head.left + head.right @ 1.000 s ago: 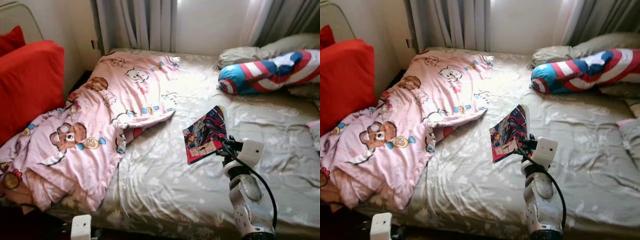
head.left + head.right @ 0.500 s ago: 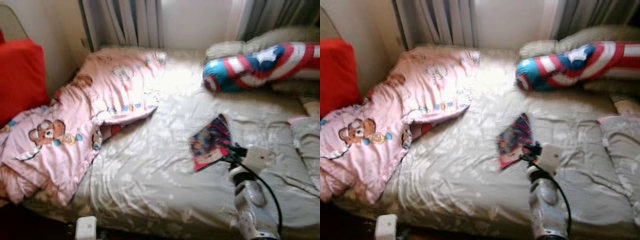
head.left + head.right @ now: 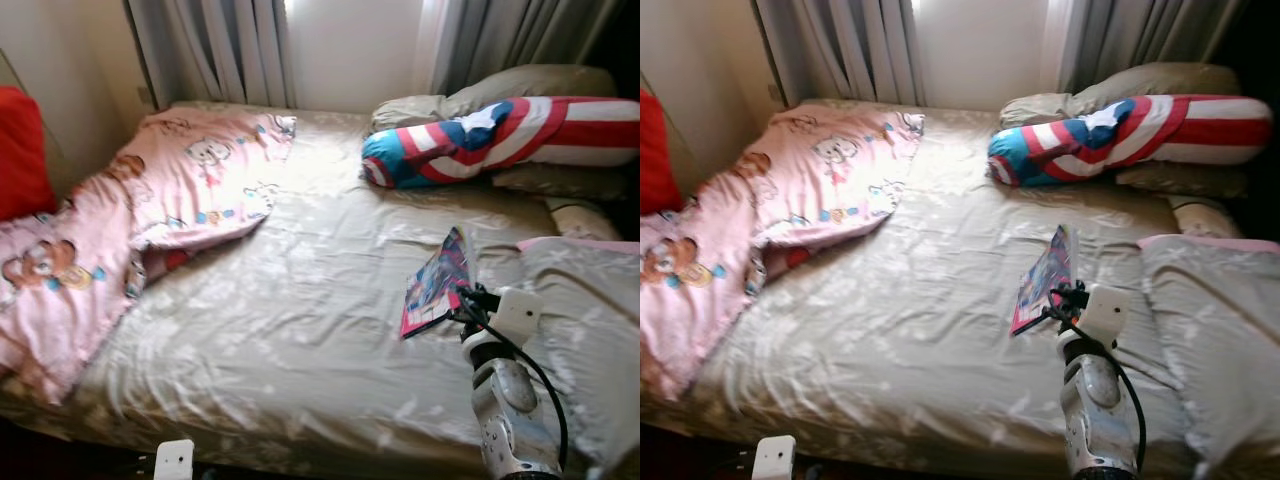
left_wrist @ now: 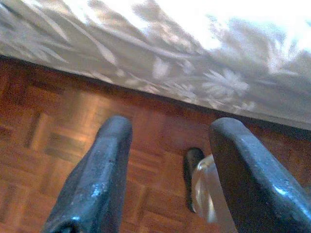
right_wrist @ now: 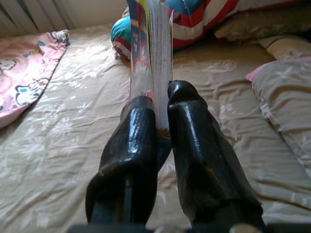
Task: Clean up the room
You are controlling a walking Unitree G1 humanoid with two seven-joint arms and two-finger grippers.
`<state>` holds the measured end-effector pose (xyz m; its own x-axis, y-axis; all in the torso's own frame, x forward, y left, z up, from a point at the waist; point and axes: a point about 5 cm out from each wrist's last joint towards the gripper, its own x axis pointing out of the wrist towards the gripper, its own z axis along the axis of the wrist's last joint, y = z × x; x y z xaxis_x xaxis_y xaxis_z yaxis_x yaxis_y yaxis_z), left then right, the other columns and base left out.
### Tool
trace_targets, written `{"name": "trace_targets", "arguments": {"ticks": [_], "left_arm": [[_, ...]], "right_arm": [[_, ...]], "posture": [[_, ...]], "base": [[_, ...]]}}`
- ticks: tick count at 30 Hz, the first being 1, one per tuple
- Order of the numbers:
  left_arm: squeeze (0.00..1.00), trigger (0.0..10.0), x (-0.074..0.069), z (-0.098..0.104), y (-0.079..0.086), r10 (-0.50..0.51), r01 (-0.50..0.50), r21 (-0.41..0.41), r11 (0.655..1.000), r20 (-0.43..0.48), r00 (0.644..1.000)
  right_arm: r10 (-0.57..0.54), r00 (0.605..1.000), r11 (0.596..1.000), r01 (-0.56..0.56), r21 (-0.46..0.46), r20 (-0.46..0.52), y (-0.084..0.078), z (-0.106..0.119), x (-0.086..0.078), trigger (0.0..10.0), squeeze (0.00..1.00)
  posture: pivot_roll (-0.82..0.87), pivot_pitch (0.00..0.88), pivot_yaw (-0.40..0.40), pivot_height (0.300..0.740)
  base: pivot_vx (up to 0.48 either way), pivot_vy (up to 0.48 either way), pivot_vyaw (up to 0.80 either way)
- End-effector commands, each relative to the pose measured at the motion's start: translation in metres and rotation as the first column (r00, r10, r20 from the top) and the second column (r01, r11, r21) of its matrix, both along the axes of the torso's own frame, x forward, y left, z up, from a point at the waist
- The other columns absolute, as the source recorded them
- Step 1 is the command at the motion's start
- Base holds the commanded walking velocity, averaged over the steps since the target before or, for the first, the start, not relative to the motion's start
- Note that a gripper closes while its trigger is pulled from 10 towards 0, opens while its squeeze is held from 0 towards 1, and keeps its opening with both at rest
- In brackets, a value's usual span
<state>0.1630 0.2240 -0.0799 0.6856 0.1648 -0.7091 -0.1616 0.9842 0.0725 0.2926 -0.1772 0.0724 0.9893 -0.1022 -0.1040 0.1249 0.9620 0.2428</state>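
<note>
Head view: right gripper clamped on comic book by its lower edge, tilted above olive bedsheet; pink quilt well apart. Right wrist: fingers pinching book edge-on. Left wrist: left gripper spread apart over parquet floor beside bed edge.

Home bedroom, bed, pillows, pink cartoon quilt, curtains

Right arm raised forward, right gripper clamped on book (fingers pinching lower edge); left arm hanging low, left gripper fingers spread apart.
</note>
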Motion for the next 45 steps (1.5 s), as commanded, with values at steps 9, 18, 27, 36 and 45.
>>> {"name": "trace_targets", "arguments": {"ticks": [9, 18, 27, 36, 45], "left_arm": [[0.0, 10.0, -0.003, -0.001, 0.003, 0.003, -0.003, -0.001, 1.0, -0.003, 1.0], [0.0, 10.0, -0.005, -0.001, 0.003, 0.014, -0.014, -0.01, 1.0, -0.008, 1.0], [0.0, 10.0, -0.007, -0.002, 0.003, 0.014, -0.015, -0.012, 1.0, -0.01, 1.0], [0.0, 10.0, -0.01, -0.003, 0.007, 0.018, -0.018, -0.013, 1.0, -0.028, 0.999], [0.0, 10.0, -0.013, -0.005, 0.006, 0.02, -0.021, -0.016, 1.0, -0.042, 0.999]], "right_arm": [[0.013, 0.999, 1.0, -0.012, -0.004, 0.051, 0.003, 0.011, 0.005, 10.0, 0.0], [0.011, 0.999, 1.0, -0.011, 0.0, 0.046, 0.004, 0.01, 0.004, 10.0, 0.0], [0.013, 0.999, 1.0, -0.013, 0.003, 0.041, 0.006, 0.009, 0.004, 10.0, 0.0], [0.009, 0.999, 1.0, -0.009, 0.006, 0.038, 0.006, 0.008, 0.003, 10.0, 0.0], [0.013, 0.999, 1.0, -0.013, 0.01, 0.036, 0.007, 0.008, 0.003, 10.0, 0.0]], "posture": [[-0.03, 0.096, -0.026, 0.74], [-0.02, 0.116, -0.028, 0.74], [-0.02, 0.121, -0.03, 0.74], [-0.02, 0.123, -0.031, 0.74], [-0.02, 0.12, -0.033, 0.74]], "base": [[0.0, -0.084, 0.0], [0.0, 0.0, 0.0], [0.0, 0.0, 0.0], [0.11, 0.0, 0.0], [0.25, 0.0, 0.0]]}}
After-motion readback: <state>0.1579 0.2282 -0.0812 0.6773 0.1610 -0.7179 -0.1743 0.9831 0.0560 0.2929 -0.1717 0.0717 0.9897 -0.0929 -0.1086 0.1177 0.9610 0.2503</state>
